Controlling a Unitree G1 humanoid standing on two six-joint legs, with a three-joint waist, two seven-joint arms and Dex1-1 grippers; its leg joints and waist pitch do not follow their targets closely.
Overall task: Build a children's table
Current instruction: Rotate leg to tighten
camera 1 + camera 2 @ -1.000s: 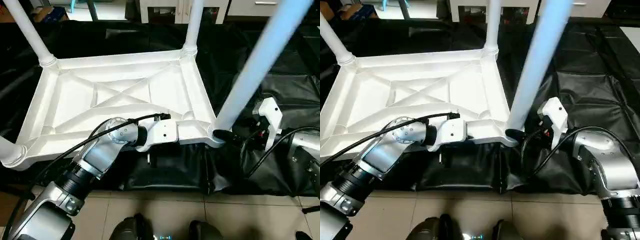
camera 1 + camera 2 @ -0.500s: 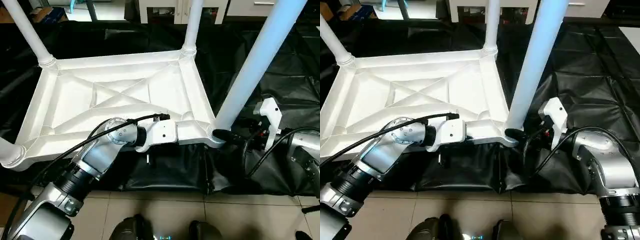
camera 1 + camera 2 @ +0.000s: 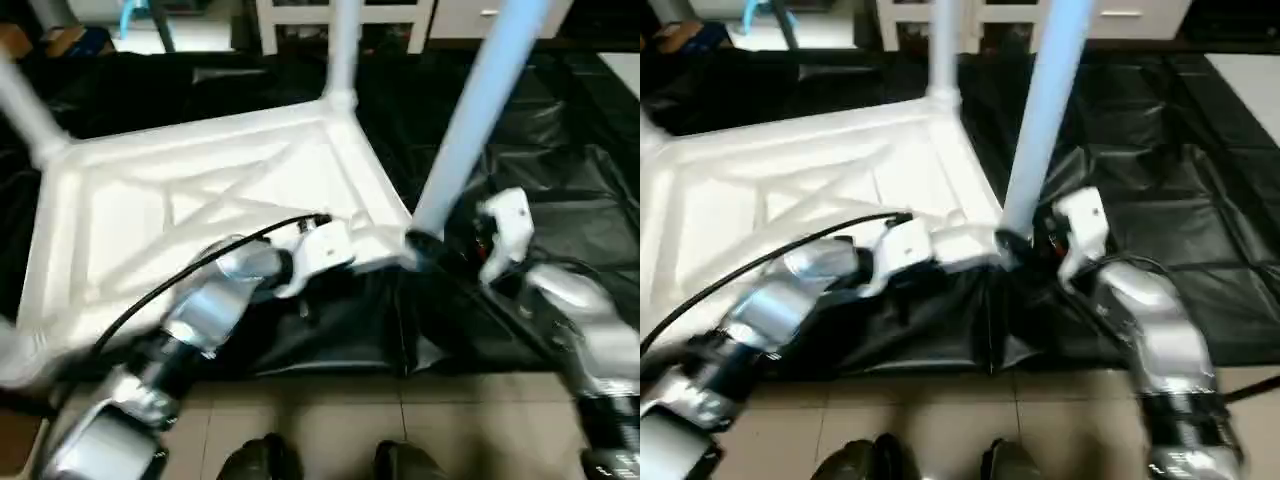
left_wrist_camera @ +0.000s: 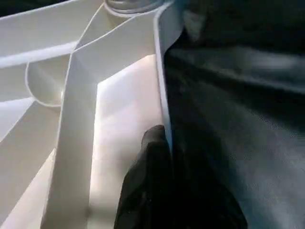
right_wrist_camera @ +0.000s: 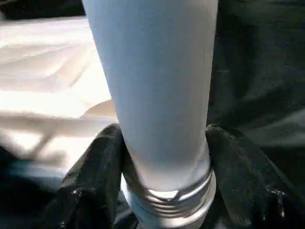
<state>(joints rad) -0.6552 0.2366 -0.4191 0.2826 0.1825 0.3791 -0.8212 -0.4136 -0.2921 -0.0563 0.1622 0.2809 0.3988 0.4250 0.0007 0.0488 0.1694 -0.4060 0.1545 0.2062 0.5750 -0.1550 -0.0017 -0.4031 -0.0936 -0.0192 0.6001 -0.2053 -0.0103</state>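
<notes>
The children's table lies upside down: its white top [image 3: 200, 200] shows its X-ribbed underside. Legs stand in the far corner sockets [image 3: 343, 50] [image 3: 25, 100]. A pale tube leg [image 3: 470, 110] rises from the near right corner socket. My left gripper [image 3: 341, 260] is shut on the top's near rim beside that corner; in the left wrist view a black finger [image 4: 152, 157] presses the thin rim wall [image 4: 162, 86]. My right gripper [image 3: 425, 245] is shut on the leg's base, its fingers [image 5: 95, 167] on both sides of the tube [image 5: 157, 86] just above the threaded collar.
A black sheet [image 3: 560, 170] covers the work table under and around the children's table. Tiled floor [image 3: 330, 420] runs along the near edge, where my feet [image 3: 260, 462] show. White furniture [image 3: 400, 10] stands at the back.
The whole picture has shifted and blurred, so the camera moved. Both grips stay as they were, and the near right leg stands a little steeper.
</notes>
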